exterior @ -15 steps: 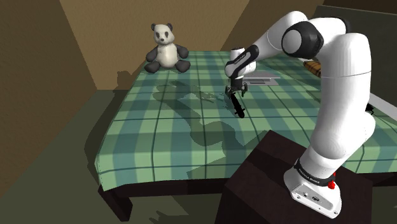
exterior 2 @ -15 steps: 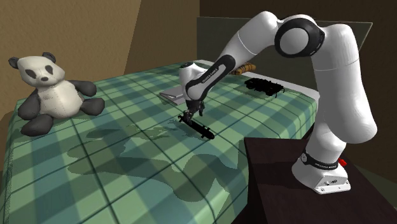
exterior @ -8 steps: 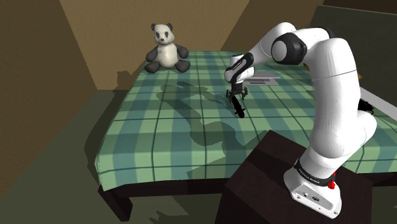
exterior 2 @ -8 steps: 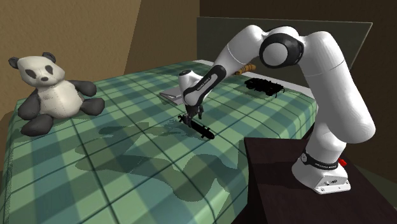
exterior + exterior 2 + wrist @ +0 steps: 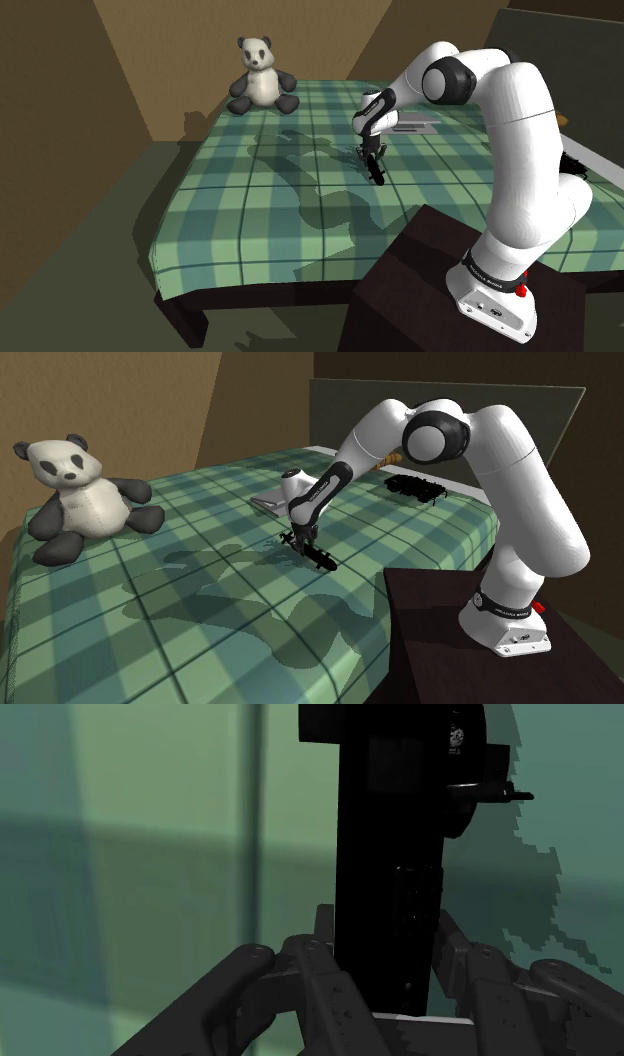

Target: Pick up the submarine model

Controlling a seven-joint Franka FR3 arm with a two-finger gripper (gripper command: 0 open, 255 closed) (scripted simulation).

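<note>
Clasping the black submarine model (image 5: 390, 854), the end effector (image 5: 385, 929) stands narrowly parted

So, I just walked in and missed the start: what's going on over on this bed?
A white robot arm reaches from its stand over a green plaid bed to a black submarine model. Its gripper is right down at one end of the model, which lies on the cover and is not yet lifted. A panda plush sits at the bed's far corner, well away.
</note>
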